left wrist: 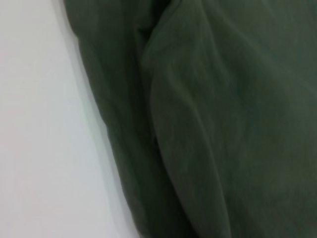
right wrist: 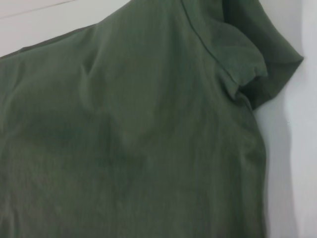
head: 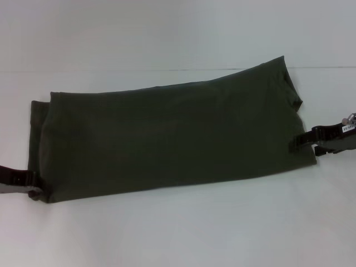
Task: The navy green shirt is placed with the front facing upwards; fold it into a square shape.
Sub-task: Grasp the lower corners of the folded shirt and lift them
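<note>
The navy green shirt [head: 172, 139] lies flat on the white table as a long folded band, running from the near left to the far right. Its plain green side faces up and no lettering shows. My left gripper [head: 34, 181] sits at the band's near-left corner, touching the fabric edge. My right gripper [head: 297, 141] sits at the band's right end, just below a short sleeve [head: 292, 92]. The left wrist view is filled with layered folds of the shirt [left wrist: 223, 124]. In the right wrist view the shirt [right wrist: 138, 139] shows its sleeve [right wrist: 267, 59] and shoulder seam.
The white table [head: 178, 233] stretches all around the shirt, with wide bare room in front and behind. A faint line crosses the table surface behind the shirt [head: 111, 70].
</note>
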{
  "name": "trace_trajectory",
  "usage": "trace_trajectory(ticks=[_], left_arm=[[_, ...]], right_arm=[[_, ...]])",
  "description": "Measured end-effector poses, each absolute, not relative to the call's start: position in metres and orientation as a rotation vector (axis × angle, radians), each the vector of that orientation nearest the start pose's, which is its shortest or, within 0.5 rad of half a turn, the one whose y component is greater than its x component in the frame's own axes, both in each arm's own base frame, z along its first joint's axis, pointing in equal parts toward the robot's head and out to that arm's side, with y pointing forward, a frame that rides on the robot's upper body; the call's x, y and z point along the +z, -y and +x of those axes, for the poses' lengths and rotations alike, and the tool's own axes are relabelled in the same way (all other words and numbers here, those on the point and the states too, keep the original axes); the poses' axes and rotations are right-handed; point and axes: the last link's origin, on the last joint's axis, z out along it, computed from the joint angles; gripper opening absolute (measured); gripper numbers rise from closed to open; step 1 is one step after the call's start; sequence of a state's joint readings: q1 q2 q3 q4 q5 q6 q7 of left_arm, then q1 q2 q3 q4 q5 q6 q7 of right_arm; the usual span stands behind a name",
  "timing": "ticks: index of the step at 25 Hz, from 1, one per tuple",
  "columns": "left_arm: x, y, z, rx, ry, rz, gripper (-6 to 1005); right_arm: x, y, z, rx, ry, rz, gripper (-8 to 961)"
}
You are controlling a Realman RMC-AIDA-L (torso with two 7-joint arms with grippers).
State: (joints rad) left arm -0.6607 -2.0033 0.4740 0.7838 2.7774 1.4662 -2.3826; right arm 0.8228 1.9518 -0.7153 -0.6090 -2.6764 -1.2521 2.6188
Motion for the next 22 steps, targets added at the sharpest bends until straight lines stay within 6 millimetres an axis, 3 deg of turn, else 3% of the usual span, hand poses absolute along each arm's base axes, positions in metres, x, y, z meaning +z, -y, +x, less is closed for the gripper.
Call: trace_trajectory(ticks=[7, 18, 22], left_arm=[[0.057, -0.352, -0.331, 0.047, 1.761, -2.118, 24], [0.056, -0.352, -0.33, 0.047, 1.76, -2.123, 25], [0.056, -0.352, -0.33, 0.047, 1.76, -2.123, 25]], right_arm=[[0.024, -0.412, 0.278, -0.06, -1.71, -2.085, 798], [0.022, -0.411, 0.279, -0.059, -1.717, -2.081, 799], [0.022, -0.41, 0.28, -0.069, -1.718, -2.088, 609]])
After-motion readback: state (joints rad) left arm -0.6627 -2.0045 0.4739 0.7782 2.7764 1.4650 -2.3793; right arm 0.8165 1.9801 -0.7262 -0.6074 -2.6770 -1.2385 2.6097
